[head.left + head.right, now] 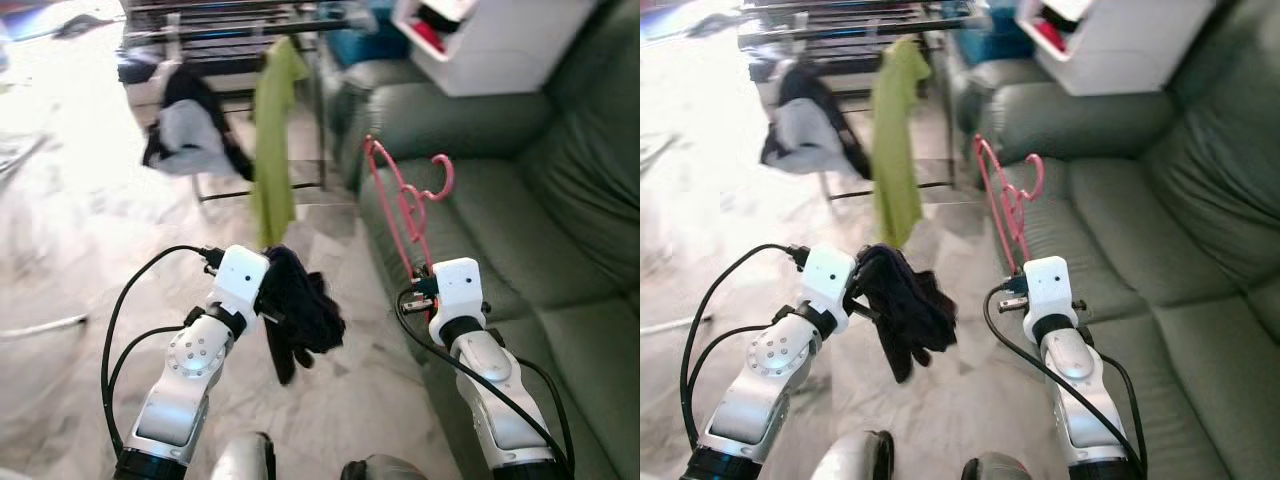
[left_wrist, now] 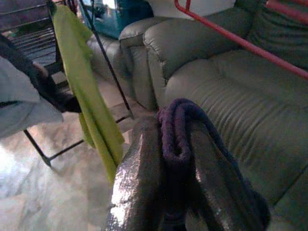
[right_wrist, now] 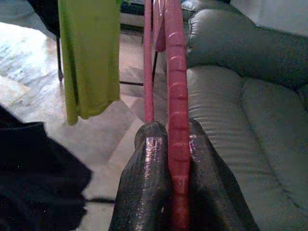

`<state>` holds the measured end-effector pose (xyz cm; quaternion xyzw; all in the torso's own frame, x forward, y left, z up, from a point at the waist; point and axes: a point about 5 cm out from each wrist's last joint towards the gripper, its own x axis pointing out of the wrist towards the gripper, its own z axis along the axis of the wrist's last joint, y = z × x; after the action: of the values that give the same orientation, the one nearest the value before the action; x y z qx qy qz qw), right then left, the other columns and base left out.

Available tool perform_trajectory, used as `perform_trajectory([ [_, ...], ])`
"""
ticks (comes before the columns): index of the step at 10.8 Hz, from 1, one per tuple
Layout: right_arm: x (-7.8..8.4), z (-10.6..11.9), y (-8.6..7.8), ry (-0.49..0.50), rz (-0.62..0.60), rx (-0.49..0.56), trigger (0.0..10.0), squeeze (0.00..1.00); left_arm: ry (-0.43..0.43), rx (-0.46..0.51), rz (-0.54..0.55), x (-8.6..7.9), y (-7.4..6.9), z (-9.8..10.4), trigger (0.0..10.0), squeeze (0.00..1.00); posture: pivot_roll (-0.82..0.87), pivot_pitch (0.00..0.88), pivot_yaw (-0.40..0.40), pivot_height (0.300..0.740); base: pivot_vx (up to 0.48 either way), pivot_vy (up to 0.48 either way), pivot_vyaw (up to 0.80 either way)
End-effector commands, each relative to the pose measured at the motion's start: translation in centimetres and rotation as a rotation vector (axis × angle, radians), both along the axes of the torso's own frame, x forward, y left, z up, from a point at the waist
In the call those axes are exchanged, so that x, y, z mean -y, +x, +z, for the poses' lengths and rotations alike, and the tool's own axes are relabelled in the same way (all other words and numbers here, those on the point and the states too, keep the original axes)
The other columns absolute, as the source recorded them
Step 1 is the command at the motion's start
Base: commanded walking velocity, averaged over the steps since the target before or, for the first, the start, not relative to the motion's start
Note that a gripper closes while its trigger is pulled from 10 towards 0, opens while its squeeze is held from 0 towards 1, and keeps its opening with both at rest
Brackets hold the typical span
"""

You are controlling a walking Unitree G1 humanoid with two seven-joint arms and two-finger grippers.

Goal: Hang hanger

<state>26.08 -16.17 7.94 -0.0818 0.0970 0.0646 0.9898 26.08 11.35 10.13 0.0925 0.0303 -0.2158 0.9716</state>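
at the far left, a drying rack [image 1: 215, 30] is standing on the pale marble floor [image 1: 60, 230], and a dark and grey garment [image 1: 190, 125] is hanging low on it. beside it, a green cloth [image 1: 272, 140] is hanging down from the same rack, nearly reaching the floor.

in front, the left gripper [image 2: 175, 154] is being held up at about the middle of the scene. its two fingers are closing tightly on a dark cloth [image 1: 298, 305], and the fold of the cloth is sitting between the fingers [image 2: 137, 178] while the rest is drooping below the wrist.

to the right of it, the right gripper [image 3: 168, 144] is raised beside the front edge of the green sofa [image 1: 500, 200]. its fingers are pressing together on a shoulder arm of a pink hanger [image 1: 405, 205]. the hanger is standing upright above the gripper, with its hook at the top pointing toward the sofa, well apart from the drying rack.

behind the sofa, at the top right, a white cabinet [image 1: 495, 45] is standing with something red inside.
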Motion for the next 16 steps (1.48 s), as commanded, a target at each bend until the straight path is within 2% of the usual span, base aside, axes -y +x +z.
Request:
perform_trajectory([
  [1, 0.8, 0.1, 0.0, 0.006, -0.042, 0.003, 10.0, 0.0, -0.009, 0.002, -0.017, 0.1, 0.2, 0.3, 10.0, 0.0, -0.02, 0.074, -0.022, 0.74, 0.0, 0.428, 0.0],
  [2, 0.9, 0.0, 0.0, 0.01, -0.057, -0.011, 10.0, 0.0, -0.005, 0.012, -0.018, 0.0, 0.4, 0.4, 10.0, 0.0, -0.02, 0.076, -0.021, 0.74, 0.0, 0.48, 0.0],
  [7, 0.7, 0.0, -0.1, 0.014, -0.063, -0.003, 10.0, 0.0, 0.01, 0.03, -0.033, 0.0, 0.4, 0.6, 10.0, 0.0, -0.02, 0.082, -0.016, 0.74, 0.0, 0.48, -0.8],
  [13, 0.4, 0.1, 0.0, 0.008, -0.061, -0.001, 10.0, 0.0, 0.004, 0.051, -0.094, 0.7, 0.1, 0.9, 10.0, 0.0, -0.03, 0.088, -0.016, 0.74, 0.0, 0.0, -0.8],
  [15, 0.4, 0.1, -0.1, 0.006, -0.062, -0.003, 10.0, 0.0, 0.031, 0.094, -0.09, 0.7, 0.3, 1.3, 10.0, 0.0, -0.03, 0.09, -0.014, 0.74, 0.0, 0.0, -0.8],
  [16, 0.4, 0.1, -0.1, 0.005, -0.047, -0.014, 10.0, 0.0, 0.129, 0.148, 0.023, -0.5, 1.7, 1.7, 10.0, 0.0, -0.03, 0.098, -0.008, 0.74, 0.0, 0.0, 0.0],
])
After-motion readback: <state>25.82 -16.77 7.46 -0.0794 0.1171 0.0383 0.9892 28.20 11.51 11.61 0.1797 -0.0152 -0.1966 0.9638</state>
